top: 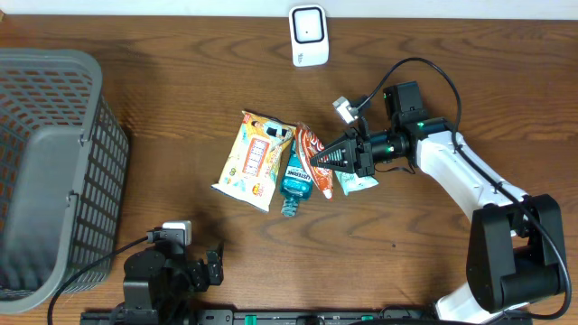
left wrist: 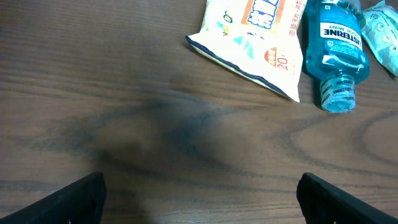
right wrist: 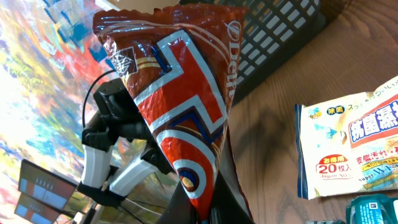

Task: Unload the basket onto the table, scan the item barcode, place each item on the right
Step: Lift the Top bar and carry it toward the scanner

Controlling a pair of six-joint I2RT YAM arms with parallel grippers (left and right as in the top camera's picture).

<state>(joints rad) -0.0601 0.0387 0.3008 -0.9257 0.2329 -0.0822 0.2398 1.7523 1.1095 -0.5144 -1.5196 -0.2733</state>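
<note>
My right gripper (top: 323, 160) is shut on a red and orange snack packet (top: 312, 155), lifted among the items in the middle of the table. In the right wrist view the packet (right wrist: 180, 106) stands upright out of the shut gripper (right wrist: 208, 211), its red, white and blue front toward the camera; no barcode shows. The white scanner (top: 308, 34) stands at the table's far edge, well beyond the packet. My left gripper (left wrist: 202, 205) is open over bare wood near the front edge, its fingertips (left wrist: 74, 199) wide apart and holding nothing.
A wet-wipes pack (top: 255, 160) and a blue mouthwash bottle (top: 295, 178) lie just left of the held packet, and a small green-white sachet (top: 357, 183) lies under the right gripper. A grey mesh basket (top: 54, 171) fills the left side.
</note>
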